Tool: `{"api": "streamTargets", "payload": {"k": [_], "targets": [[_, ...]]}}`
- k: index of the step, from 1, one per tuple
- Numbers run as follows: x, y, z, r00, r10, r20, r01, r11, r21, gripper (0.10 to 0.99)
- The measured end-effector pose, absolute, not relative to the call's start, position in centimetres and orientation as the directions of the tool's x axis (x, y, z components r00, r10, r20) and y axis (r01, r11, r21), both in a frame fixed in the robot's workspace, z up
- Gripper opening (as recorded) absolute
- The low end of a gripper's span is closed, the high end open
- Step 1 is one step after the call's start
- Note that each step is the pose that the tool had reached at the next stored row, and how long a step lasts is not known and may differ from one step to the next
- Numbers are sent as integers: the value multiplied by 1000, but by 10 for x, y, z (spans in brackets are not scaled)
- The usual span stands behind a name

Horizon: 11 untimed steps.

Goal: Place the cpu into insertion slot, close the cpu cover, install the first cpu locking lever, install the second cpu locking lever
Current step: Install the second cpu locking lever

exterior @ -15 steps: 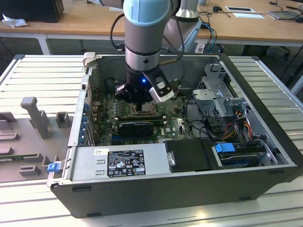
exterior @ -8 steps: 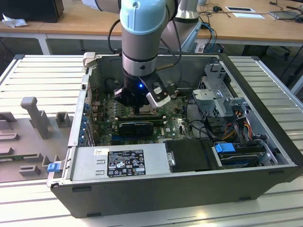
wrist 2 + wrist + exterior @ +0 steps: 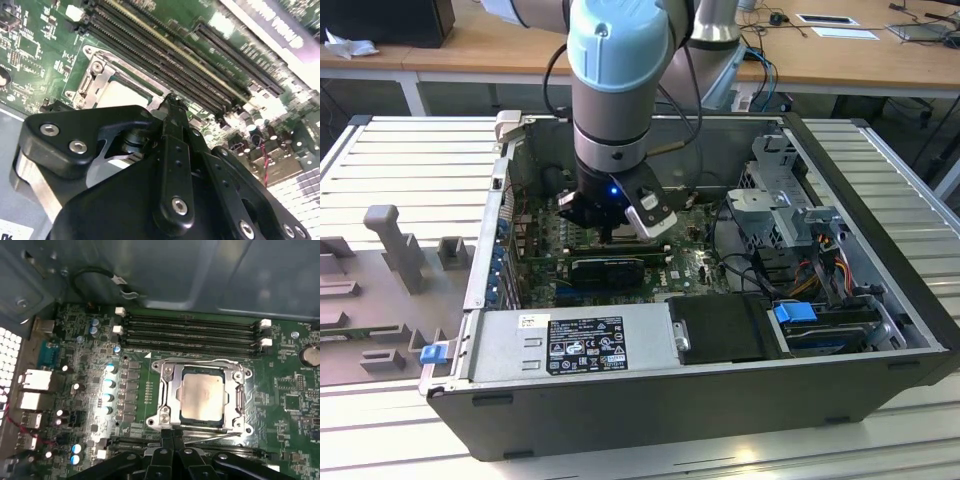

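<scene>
The black gripper is hovering clenched and empty at the edge of the dark-rimmed insertion slot. Inside it, the pale silvery-beige cpu is sitting, the silvery cpu cover lying closed; judging so, levers remain.

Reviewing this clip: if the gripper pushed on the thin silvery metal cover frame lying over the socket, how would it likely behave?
The thin silvery metal cover frame lies flat around the pale square chip, so it would probably pivot at one edge rather than slide. Being thin sheet, it likely flexes slightly. Its smooth metal may let the black gripper fingers slip.
</scene>
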<state>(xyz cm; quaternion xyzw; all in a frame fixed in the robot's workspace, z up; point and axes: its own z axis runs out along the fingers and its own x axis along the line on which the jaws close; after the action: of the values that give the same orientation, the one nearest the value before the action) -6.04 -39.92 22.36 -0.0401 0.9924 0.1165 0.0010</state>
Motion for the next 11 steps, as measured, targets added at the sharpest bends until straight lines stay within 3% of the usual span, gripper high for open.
{"api": "streamTargets", "payload": {"k": [11], "targets": [[-70,-403,211,-995,-97,-17,-98,956,278,106]]}}
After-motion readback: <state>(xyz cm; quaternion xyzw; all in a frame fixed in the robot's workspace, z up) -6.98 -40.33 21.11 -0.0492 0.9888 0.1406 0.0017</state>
